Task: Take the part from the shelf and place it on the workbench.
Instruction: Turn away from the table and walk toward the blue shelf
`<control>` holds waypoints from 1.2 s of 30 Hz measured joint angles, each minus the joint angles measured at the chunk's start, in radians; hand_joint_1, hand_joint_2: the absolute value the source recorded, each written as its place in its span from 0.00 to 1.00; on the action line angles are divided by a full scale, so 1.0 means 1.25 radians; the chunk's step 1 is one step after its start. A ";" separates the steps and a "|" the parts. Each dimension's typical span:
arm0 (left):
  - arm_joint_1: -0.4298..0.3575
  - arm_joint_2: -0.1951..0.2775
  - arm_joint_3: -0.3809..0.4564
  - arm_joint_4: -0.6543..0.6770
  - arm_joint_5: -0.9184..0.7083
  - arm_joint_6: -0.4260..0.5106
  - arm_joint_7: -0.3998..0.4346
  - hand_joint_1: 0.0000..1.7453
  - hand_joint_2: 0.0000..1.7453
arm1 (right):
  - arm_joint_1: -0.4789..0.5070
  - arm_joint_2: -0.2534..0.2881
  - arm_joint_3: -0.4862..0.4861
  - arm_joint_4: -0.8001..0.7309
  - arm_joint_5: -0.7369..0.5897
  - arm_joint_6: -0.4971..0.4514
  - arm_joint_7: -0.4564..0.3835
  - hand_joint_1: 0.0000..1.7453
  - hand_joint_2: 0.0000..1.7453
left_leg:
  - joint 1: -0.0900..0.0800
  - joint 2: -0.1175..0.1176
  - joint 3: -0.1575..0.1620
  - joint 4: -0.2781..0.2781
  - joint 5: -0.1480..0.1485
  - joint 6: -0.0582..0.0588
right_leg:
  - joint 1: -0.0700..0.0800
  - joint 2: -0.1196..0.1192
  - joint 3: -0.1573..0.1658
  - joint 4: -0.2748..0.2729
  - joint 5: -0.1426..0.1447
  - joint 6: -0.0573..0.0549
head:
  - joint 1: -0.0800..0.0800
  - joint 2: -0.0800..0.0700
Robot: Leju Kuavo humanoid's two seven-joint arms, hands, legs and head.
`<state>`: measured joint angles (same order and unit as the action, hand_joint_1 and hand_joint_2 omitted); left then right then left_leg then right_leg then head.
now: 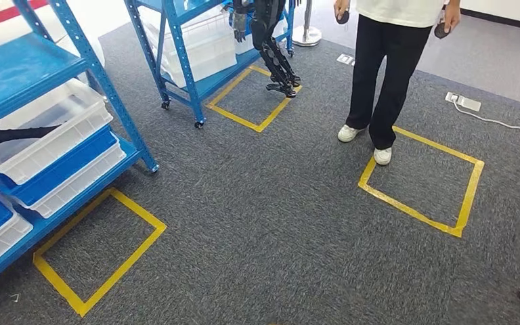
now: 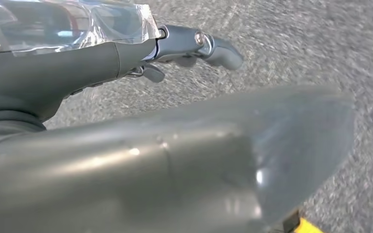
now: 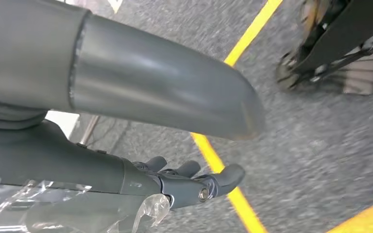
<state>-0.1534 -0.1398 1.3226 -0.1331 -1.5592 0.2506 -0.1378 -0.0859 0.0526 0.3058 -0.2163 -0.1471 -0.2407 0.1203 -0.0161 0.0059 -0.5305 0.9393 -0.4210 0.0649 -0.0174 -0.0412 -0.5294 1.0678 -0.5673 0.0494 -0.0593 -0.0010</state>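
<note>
A blue shelf stands at the left in the head view, with white bins on its levels. A long dark object lies across the upper bin; I cannot tell what it is. My left hand hangs over grey carpet with its fingers stretched out and nothing between them and the thumb. Crinkled clear plastic lies along its far side. My right hand hangs the same way, fingers straight, with clear plastic beside it.
A person in black trousers stands ahead on the right, at a yellow tape square. Another robot's legs stand by a second blue shelf at the back. A yellow square marks the carpet before the left shelf.
</note>
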 joint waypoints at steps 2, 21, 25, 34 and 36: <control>-0.002 0.000 0.000 0.000 0.000 0.000 0.002 0.00 0.00 | 0.002 0.000 0.000 0.000 -0.001 0.000 0.002 0.00 0.00 | 0.001 -0.017 0.001 -0.001 0.000 0.005 | -0.001 0.026 -0.058 0.106 -0.045 0.002 | 0.000 0.000; 0.003 0.002 0.005 0.002 -0.001 -0.002 -0.011 0.00 0.00 | 0.006 0.004 0.003 0.000 -0.011 -0.004 0.005 0.00 0.00 | 0.011 -0.010 -0.113 0.214 -0.072 -0.036 | 0.000 -0.010 0.010 -0.061 0.051 -0.029 | -0.003 0.000; -0.003 0.002 0.008 0.002 -0.003 -0.002 -0.013 0.00 0.00 | 0.005 0.005 0.003 0.000 -0.013 -0.004 0.005 0.00 0.00 | -0.011 0.048 -0.029 0.032 -0.003 -0.009 | 0.005 -0.039 0.026 -0.064 0.039 -0.022 | -0.003 0.000; -0.003 0.001 0.015 0.002 -0.004 0.000 -0.008 0.00 0.00 | 0.004 0.007 0.004 0.000 -0.016 -0.003 0.009 0.00 0.00 | 0.003 -0.027 -0.003 -0.003 0.005 0.005 | 0.002 0.028 -0.078 0.151 -0.060 0.003 | 0.001 0.000; -0.001 -0.001 0.015 0.002 -0.004 0.000 -0.001 0.00 0.00 | 0.004 0.007 0.004 0.000 -0.016 -0.003 0.009 0.00 0.00 | 0.007 -0.050 0.001 0.001 0.001 -0.001 | -0.002 0.032 -0.068 0.109 -0.015 0.009 | 0.001 0.000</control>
<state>-0.1543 -0.1408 1.3416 -0.1302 -1.5646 0.2509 -0.1395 -0.0814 0.0616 0.3108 -0.2159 -0.1668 -0.2446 0.1320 -0.0072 -0.0564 -0.5298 0.9402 -0.4193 0.0643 -0.0200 -0.0016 -0.6147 1.2043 -0.5863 0.0606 -0.0587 -0.0008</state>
